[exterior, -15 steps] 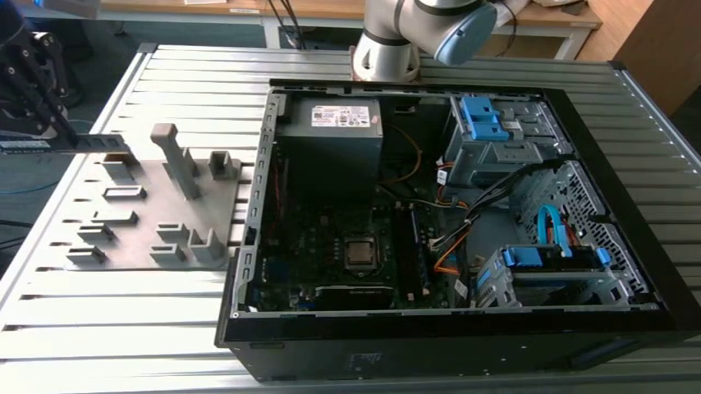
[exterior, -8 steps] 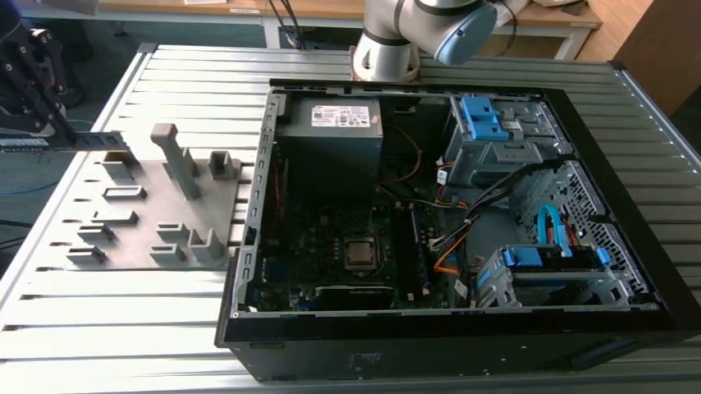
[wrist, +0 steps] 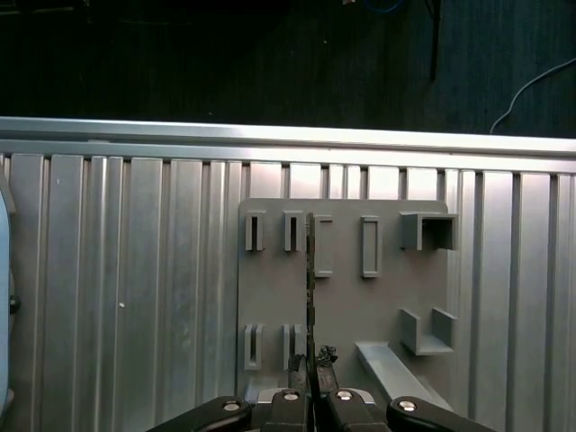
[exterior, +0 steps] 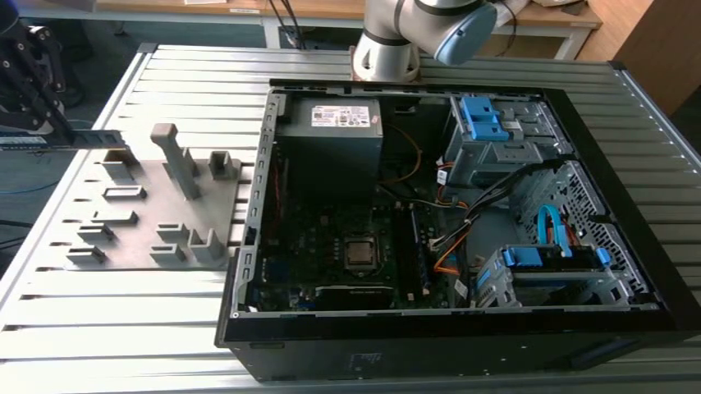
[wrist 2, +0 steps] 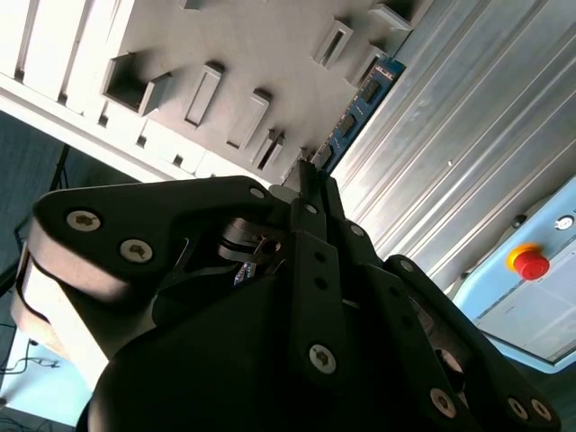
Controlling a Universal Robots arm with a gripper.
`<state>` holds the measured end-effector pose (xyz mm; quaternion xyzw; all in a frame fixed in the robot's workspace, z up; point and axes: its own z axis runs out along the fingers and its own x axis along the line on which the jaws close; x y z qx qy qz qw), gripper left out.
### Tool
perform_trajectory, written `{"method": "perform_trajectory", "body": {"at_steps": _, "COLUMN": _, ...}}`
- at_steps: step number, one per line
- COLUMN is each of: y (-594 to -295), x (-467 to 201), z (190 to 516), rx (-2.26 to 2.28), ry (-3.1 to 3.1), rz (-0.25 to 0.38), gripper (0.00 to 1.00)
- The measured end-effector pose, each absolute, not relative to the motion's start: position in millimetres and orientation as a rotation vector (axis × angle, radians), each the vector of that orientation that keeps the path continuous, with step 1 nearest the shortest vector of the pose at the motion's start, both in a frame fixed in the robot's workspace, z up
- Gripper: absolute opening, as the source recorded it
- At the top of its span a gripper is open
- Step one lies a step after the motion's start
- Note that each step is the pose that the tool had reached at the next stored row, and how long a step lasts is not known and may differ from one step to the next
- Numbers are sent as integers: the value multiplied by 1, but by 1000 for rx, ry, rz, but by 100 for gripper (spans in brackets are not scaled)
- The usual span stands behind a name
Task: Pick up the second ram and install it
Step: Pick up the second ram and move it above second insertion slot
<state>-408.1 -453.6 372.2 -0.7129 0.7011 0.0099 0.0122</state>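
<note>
- We see the tool (exterior: 57,135) near the tabletop's (exterior: 110,328) edge on the exterior view's left, its fingers closed on the ram (exterior: 97,139).
- In that view the ram lies level, long side running across the edge, and juts from the fingers toward the holder's (exterior: 143,246) tall post (exterior: 167,152).
- The ram hangs above the middle of the holder; it looks clear of the slots, though we cannot tell this for sure.
- In the first wrist view we look straight down the tool (wrist: 313,360): the ram (wrist: 310,270) shows edge-on as a thin dark line over the holder (wrist: 346,306), between its slot pairs.
- In the second wrist view the tool's (wrist 2: 304,184) fingers meet on the ram (wrist 2: 364,103), whose blue-green board with small chips stretches out past the holder's (wrist 2: 270,54) rim over the slatted tabletop.
- A red button (wrist 2: 529,263) sits beyond the tabletop in that view.
- The open case (exterior: 438,353) lies just beside the holder, toward the exterior view's right, with the processor (exterior: 359,253) on the board inside.
- The arm's base (exterior: 386,49) stands at the far edge, behind the case.
</note>
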Motion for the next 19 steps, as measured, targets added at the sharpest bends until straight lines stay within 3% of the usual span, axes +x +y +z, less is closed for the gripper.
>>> {"method": "perform_trajectory", "body": {"at_steps": 19, "y": -454, "x": -408, "z": 388, "rx": -2222, "ry": 2185, "rz": 31, "gripper": 14}}
